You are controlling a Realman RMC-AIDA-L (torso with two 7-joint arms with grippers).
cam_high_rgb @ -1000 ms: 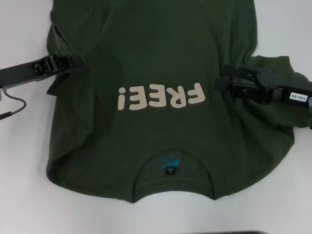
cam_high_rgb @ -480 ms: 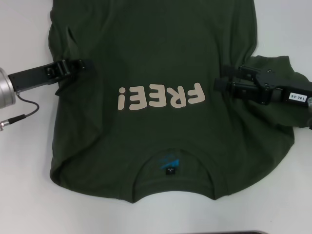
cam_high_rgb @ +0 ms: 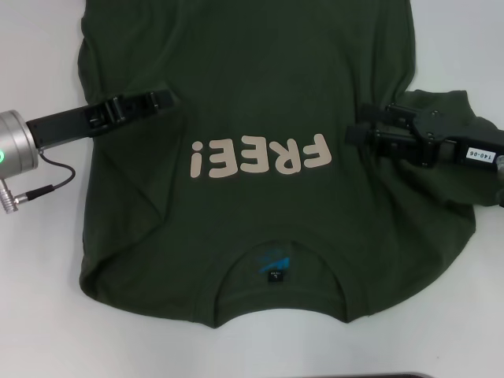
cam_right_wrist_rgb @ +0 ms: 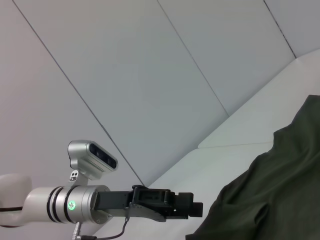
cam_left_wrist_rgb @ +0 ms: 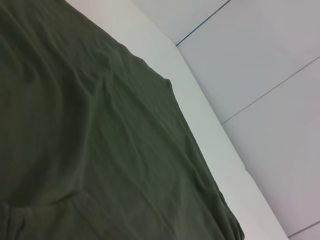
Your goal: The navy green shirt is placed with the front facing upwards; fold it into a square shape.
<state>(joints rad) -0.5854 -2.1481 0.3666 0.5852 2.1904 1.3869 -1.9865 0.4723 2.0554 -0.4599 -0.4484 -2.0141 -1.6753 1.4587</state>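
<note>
The navy green shirt [cam_high_rgb: 252,213] lies flat on the white table, front up. Its cream "FREE!" print [cam_high_rgb: 258,156] is upside down to me, and the blue-and-black neck label [cam_high_rgb: 273,268] is near the table's front. My left gripper [cam_high_rgb: 163,100] reaches in from the left over the chest and is opening to let go of the left sleeve, which is drawn in over the body. My right gripper [cam_high_rgb: 358,132] rests at the shirt's right side, level with the print, with the bunched right sleeve [cam_high_rgb: 445,177] under its arm. The left wrist view shows shirt cloth [cam_left_wrist_rgb: 90,150], the white table's edge and the pale wall panels. The right wrist view shows the left gripper [cam_right_wrist_rgb: 192,210] beside the shirt's edge [cam_right_wrist_rgb: 270,200].
Bare white table [cam_high_rgb: 39,299] surrounds the shirt on the left, front and right. A black cable [cam_high_rgb: 47,185] hangs from the left wrist. Pale wall panels [cam_right_wrist_rgb: 150,75] stand behind the table.
My left gripper has moved right, from the shirt's left edge to over the chest. It drew the left sleeve inward, so that edge now looks straight. The right gripper has stayed in place.
</note>
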